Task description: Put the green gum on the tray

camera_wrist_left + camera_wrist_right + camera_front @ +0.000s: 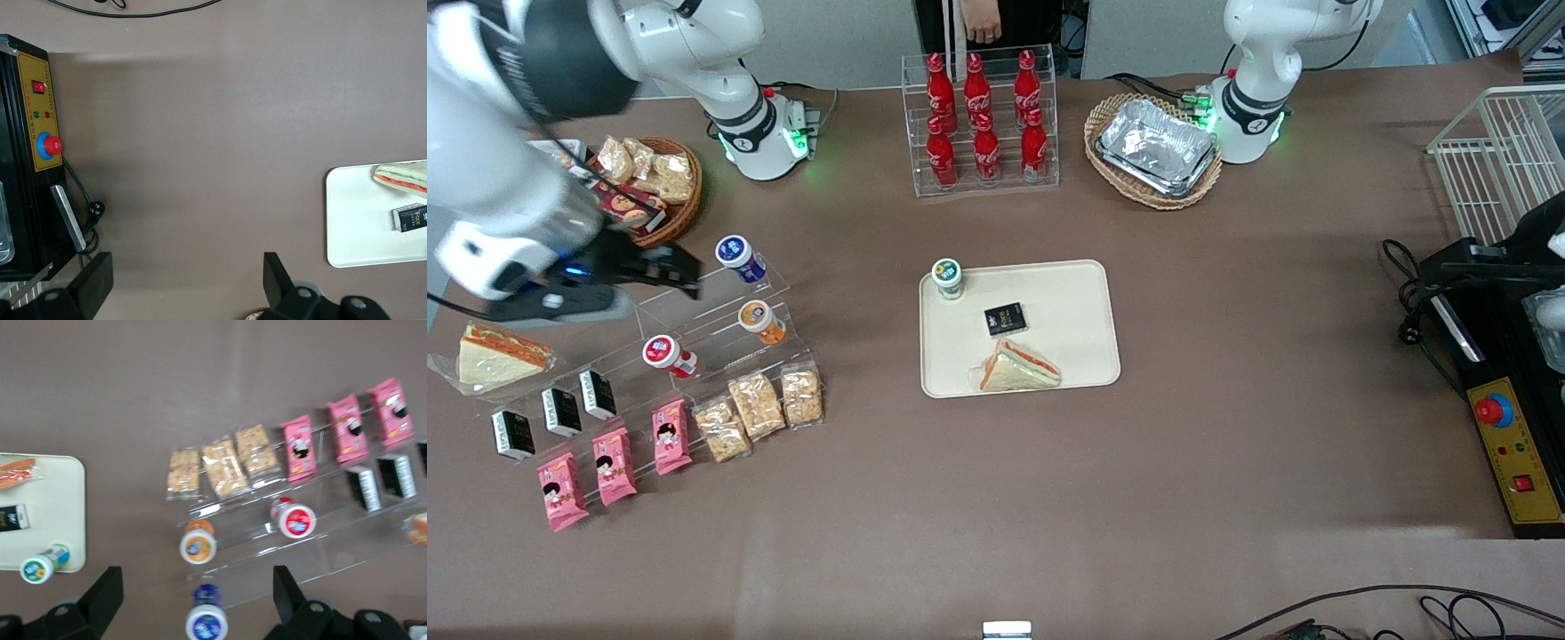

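Gum (947,277) upright on tray (1080,356) corner; label illegible; hand (680,267) open.

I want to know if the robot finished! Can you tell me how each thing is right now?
green gum: upright, on the tray's corner.
tray: flat on the table, holding gum, a black packet and a sandwich.
gripper: open, empty, above the clear rack.
blue-lidded bottle: upright on the rack.
orange-lidded bottle: upright on the rack.

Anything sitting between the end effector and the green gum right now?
Front view: the open end effector hovers by the acrylic stand; the blue-lidded bottle stands between, then bare table up to the green gum on the tray.
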